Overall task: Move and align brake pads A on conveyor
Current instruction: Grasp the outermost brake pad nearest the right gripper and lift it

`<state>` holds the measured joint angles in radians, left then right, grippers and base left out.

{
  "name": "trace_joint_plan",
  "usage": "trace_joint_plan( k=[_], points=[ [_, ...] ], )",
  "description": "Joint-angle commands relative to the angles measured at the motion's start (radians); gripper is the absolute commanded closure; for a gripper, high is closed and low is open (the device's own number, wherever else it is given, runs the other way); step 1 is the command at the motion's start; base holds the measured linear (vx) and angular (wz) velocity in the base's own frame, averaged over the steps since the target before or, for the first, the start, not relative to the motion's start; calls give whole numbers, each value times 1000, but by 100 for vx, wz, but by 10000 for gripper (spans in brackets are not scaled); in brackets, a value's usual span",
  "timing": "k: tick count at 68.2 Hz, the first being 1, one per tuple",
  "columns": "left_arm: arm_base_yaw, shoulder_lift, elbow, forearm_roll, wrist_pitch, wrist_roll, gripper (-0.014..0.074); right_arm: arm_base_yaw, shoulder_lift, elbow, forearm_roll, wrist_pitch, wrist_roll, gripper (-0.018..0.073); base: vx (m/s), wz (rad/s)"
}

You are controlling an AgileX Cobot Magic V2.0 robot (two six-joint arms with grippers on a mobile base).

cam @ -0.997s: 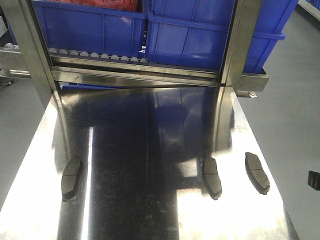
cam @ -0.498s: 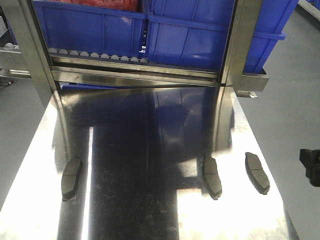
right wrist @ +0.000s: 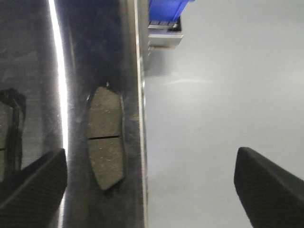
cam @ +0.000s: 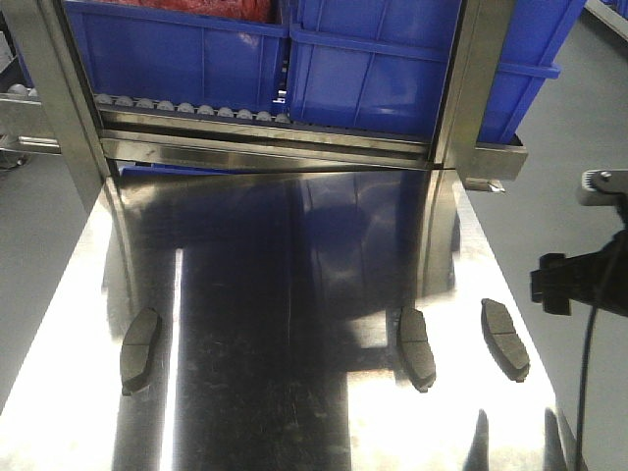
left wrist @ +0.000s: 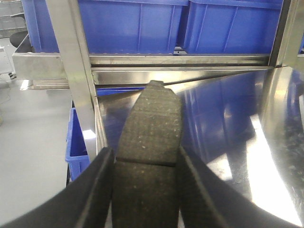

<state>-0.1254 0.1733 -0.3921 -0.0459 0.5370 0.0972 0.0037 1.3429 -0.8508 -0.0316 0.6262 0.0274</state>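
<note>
The left claw (left wrist: 144,153) is clamped on the held pad (left wrist: 152,114), whose near end is cut off by the frame. On the table (cam: 78,324) lie the left pad (cam: 140,350), the middle pad (cam: 416,347) and the right pad (cam: 504,339), the last beside the table's edge. The right claw (right wrist: 151,154) is spread wide, with only its fingertips showing. The front view cuts off most of that arm.

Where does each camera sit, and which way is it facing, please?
Front view: up high, looking down over the steel table toward the blue bins; the right arm shows at right.
Left wrist: behind the left gripper, facing the bins; it clamps a held pad.
Right wrist: above the open right gripper, looking down at the edge pad.
Shared: front and right wrist both show that edge pad.
</note>
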Motion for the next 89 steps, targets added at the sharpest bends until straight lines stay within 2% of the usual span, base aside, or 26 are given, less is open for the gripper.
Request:
trace_joint_plan(
  k=[1,16,26,33,44,89],
  points=[
    [-7,9,-26,-11,-104,-8,450,-1,42,-57,78,-8,-79,-101,0,0],
    [-7,9,-26,-11,-104,-8,450,7,147,-63,214,-4,-188,-92,0,0],
    [-7,9,-26,-11,-104,-8,450,79,208,-71,191,-21,-182,-85,0,0],
    [-7,9,-26,-11,-104,-8,450,117,249,-78,146,-37,-125,-83,0,0],
    [-7,9,-26,-11,-104,-8,450,117,289,-79,116,-44,-100,-78,0,0],
    [-7,9,-26,-11,-104,-8,450,117,352,-79,112,-96,-103,-30,0,0]
  ],
)
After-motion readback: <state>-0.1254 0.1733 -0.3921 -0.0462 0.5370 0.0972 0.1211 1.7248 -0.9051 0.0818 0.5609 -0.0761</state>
